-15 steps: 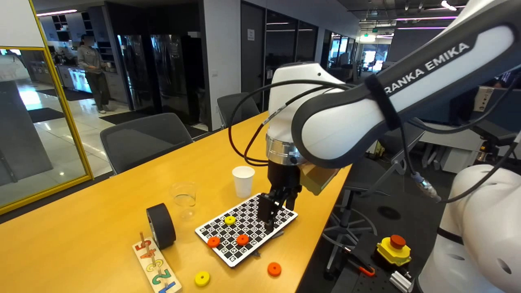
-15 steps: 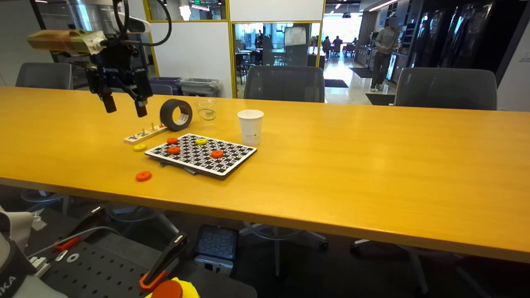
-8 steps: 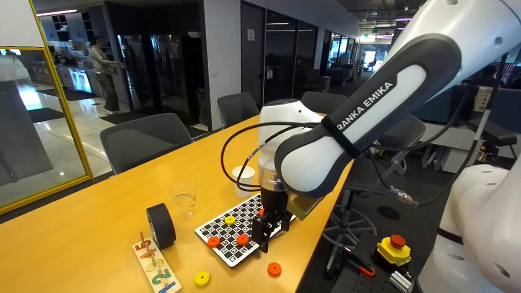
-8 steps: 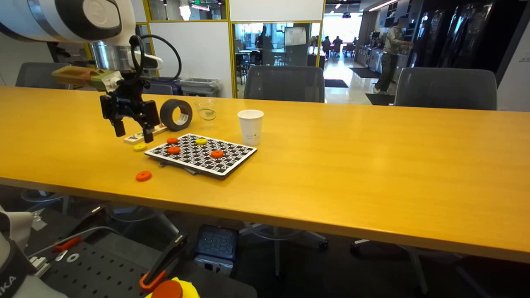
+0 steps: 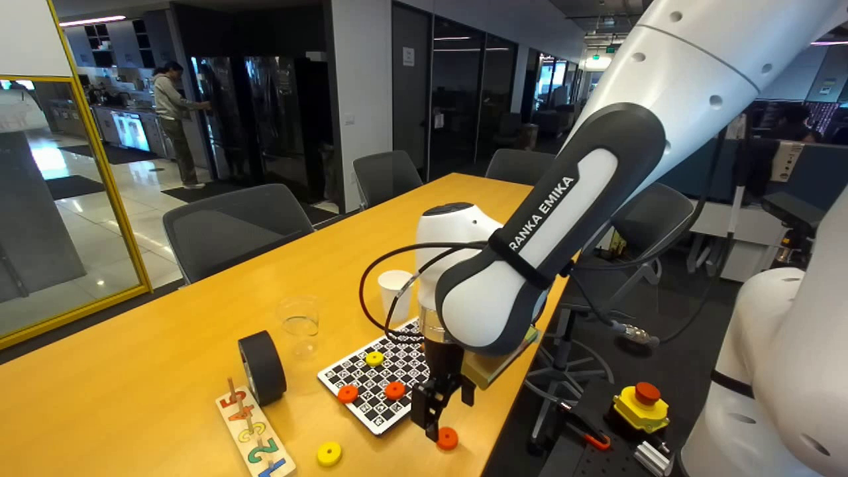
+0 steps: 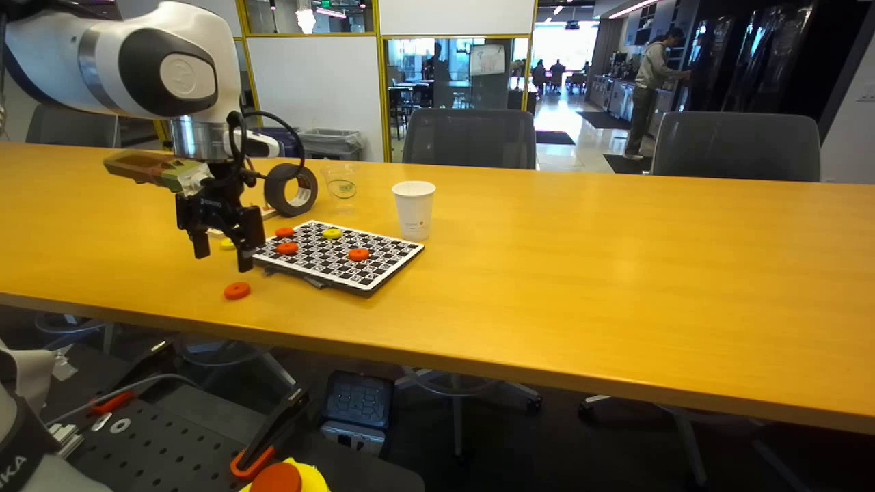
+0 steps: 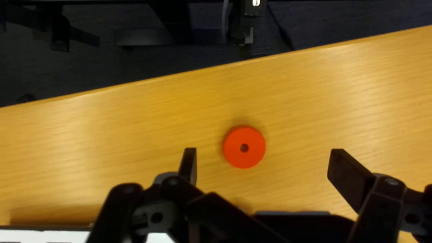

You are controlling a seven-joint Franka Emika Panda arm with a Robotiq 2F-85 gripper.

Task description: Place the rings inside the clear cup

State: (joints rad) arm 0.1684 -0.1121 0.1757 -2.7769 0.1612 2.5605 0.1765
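In both exterior views we see the long wooden surface point(image 6: 615, 273), with the Franka Emika Panda arm point(image 5: 596, 172) stretched over it. In an exterior view we take the ChArUco checkerboard point(image 5: 371, 380) as our dial, twelve at the top. Between four and five o'clock the gripper point(image 5: 449, 417) hangs above the surface, released, its fingers point(image 7: 349, 182) spread wide. The wooden number peg board point(image 5: 255, 434) lies at eight, and the black tape roll point(image 5: 264, 368) stands on its rim near it, at nine. We find the white paper cup point(image 5: 389, 287) upright at twelve and the clear plastic cup point(image 5: 299, 324) upright at ten. One orange-red ring point(image 7: 243, 158) lies on the surface at five o'clock, below the gripper; the wrist view shows it to us between the fingers, apart from both. Two more orange-red rings point(image 5: 342, 396) lie on the checkerboard, toward eight and six, and in an exterior view we see a fourth orange-red ring point(image 6: 358, 258) on it, toward three o'clock there. A yellow ring point(image 5: 371, 361) rests on the checkerboard toward ten; a second yellow ring point(image 5: 333, 458) lies on the surface at seven.
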